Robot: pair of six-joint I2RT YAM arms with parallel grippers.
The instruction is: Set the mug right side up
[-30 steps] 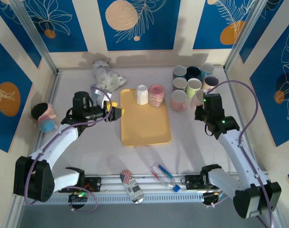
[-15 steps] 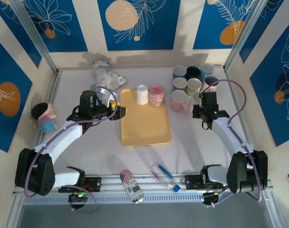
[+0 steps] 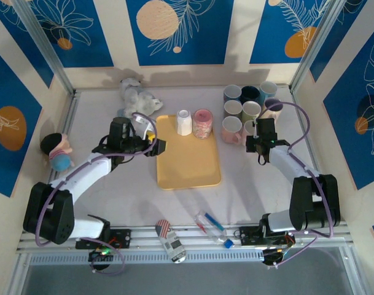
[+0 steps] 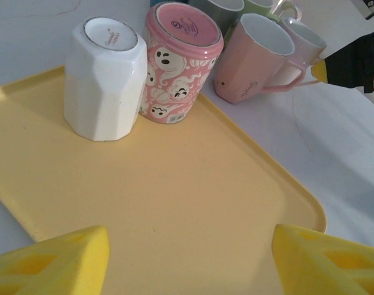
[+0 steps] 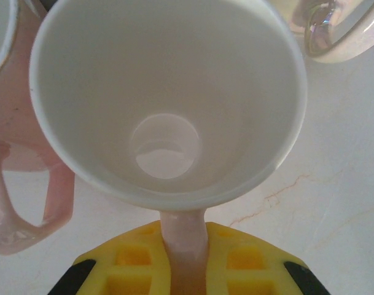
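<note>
Fingers [image 5: 131, 264] of the right gripper [image 5: 182, 261] pinch the mug [image 5: 168, 92] by its handle, mouth up, beside other cups [image 3: 242, 110]. Left gripper [image 4: 187, 258] gapes wide, well above the yellow tray's left edge on the grey table [image 3: 113, 196], blue walls [image 3: 180, 31] around.

Unreadable stamps on white mug [image 4: 104, 86] and pink ghost mug [image 4: 177, 74] bases

Pale table [image 3: 254, 181], yellow tray [image 3: 190, 163], mugs [image 3: 243, 109] (clustered, upright), plush toy [image 3: 137, 95]

Glossy ceramic mug [image 5: 168, 104]; smooth, matt yellow plastic tray [image 4: 174, 215].
</note>
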